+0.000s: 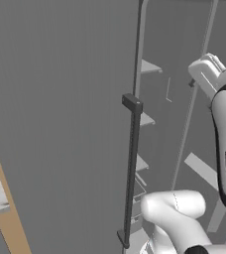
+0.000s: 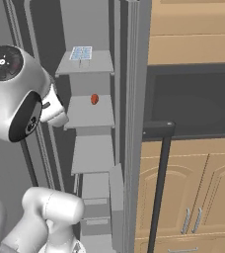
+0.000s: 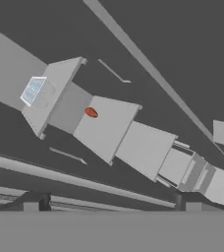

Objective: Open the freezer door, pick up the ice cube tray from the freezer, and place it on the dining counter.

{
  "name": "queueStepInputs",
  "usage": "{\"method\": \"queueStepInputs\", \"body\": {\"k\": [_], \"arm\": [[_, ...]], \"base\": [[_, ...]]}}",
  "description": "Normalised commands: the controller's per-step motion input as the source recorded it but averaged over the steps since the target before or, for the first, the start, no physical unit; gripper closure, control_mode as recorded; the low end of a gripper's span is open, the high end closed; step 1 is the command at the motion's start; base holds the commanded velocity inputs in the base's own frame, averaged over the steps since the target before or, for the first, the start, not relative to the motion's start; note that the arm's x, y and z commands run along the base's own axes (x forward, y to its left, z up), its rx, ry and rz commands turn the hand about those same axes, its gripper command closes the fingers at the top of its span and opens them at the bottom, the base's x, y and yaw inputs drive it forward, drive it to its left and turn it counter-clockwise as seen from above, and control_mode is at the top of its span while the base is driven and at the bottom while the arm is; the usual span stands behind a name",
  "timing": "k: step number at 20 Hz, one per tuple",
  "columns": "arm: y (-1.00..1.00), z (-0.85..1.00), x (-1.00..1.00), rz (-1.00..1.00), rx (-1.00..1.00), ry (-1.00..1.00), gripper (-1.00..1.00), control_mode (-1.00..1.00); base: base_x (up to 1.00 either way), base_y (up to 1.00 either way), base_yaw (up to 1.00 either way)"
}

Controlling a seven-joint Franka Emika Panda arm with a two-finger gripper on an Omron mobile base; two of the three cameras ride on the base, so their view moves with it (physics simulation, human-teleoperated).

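Pale blue cells are marking the ice cube tray [image 2: 81, 53], sitting at the top shelf's [image 2: 97, 65] back left corner; your gripper [image 3: 112, 205] is gaping wide, holding nothing. You're risking clipping the shelf edge reaching in.

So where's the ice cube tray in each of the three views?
Left base view: I can't make it out.
Right base view: ice cube tray on the top shelf, upper left of centre.
Hand view: tray at left, on the far shelf.
Shared landmark: the small red thing one shelf below.
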Motion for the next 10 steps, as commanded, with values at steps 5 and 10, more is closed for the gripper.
{"method": "queueStepInputs", "body": {"k": [5,10], "arm": [[0.00,0.26,0.26,0.00,0.10,0.00,-1.00,-1.00],[0.00,0.07,0.28,0.00,0.08,0.00,-1.00,-1.00]], "base": [[0.00,0.00,0.00],[0.00,0.00,0.00]]}}
